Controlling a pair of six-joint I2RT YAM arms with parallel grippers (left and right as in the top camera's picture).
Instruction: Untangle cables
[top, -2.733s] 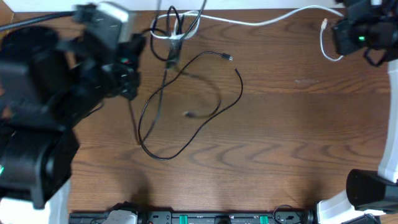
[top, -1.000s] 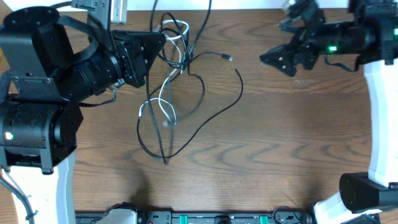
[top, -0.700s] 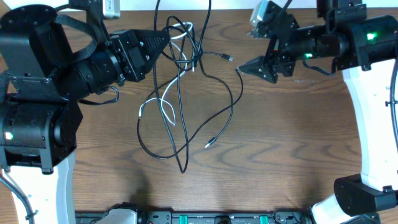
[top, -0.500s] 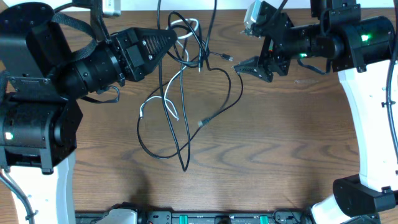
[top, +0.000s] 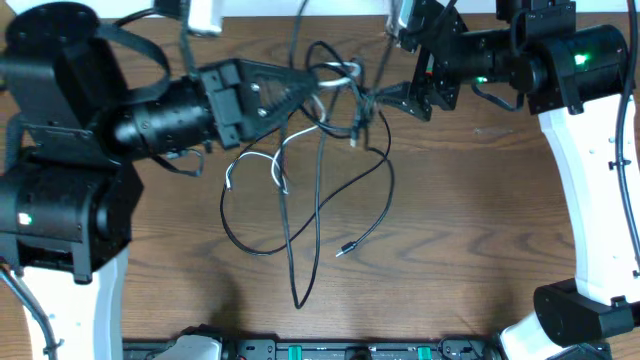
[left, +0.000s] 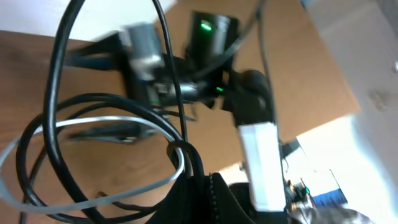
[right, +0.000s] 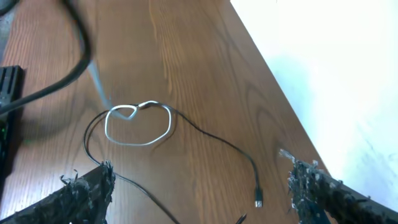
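Observation:
Several thin black cables (top: 389, 178) and a white cable (top: 255, 157) hang in a tangled bunch from my left gripper (top: 322, 86), which is shut on them above the back of the table. Their lower loops trail onto the wood, with a plug tip (top: 345, 248) lying free. In the left wrist view the left gripper (left: 203, 182) pinches a black cable (left: 186, 152) and the white cable (left: 87, 124). My right gripper (top: 385, 70) stands open just right of the bunch. From the right wrist, the right gripper (right: 200, 169) holds nothing, above a white loop (right: 138, 125) and a black plug (right: 258, 201).
The brown wooden table (top: 480, 220) runs to a white wall edge at the back. Thicker black arm cables (top: 298, 20) rise near the back edge. A black strip of equipment (top: 300, 350) lines the front edge. The right arm's white column (top: 590, 180) stands at the right.
My left gripper has carried the bunch of cables rightward and higher, dragging the loops across the table. The right gripper has swung left to the bunch, jaws opening wide.

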